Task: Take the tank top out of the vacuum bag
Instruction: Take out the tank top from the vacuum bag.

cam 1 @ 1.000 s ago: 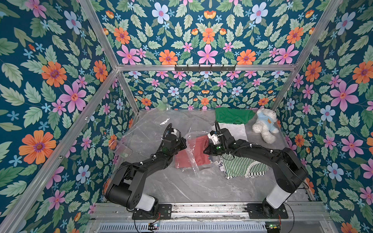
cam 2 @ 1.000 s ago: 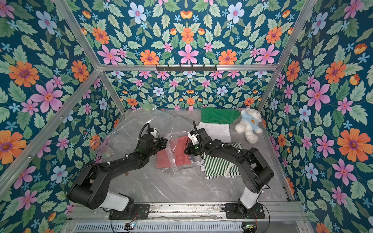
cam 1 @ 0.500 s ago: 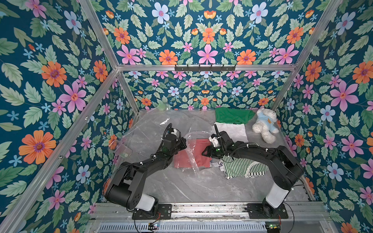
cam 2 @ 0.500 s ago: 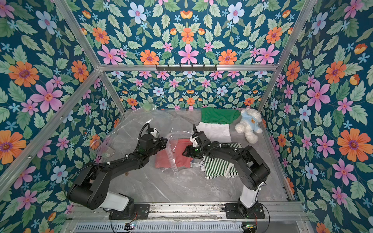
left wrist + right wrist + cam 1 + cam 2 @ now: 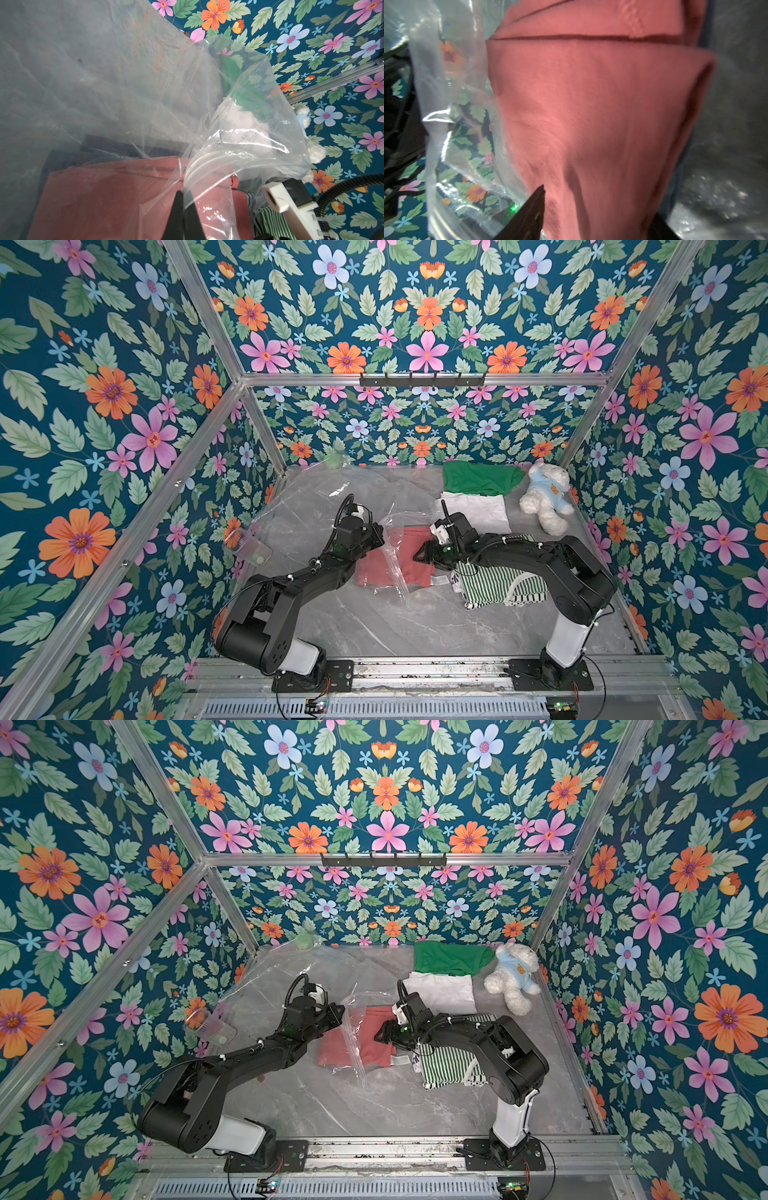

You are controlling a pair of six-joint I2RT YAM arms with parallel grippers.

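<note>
Clenched tight, the left gripper (image 5: 182,204) pinches the vacuum bag (image 5: 307,506) film, no change there. The right gripper (image 5: 417,556) has come down onto the red tank top (image 5: 415,578), fingers (image 5: 534,207) now spread astride a fold. The garment lies half inside the bag's mouth. The second finger is mostly cut off and the wrist view is blurred.

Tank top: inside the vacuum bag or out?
Partly inside. The clear vacuum bag covers part of the red tank top; the rest lies bare.

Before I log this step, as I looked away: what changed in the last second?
The right pincer opened and moved down, over the red tank top. The left pincer stayed shut on the vacuum bag; the tank top's raised right part settled flatter.
</note>
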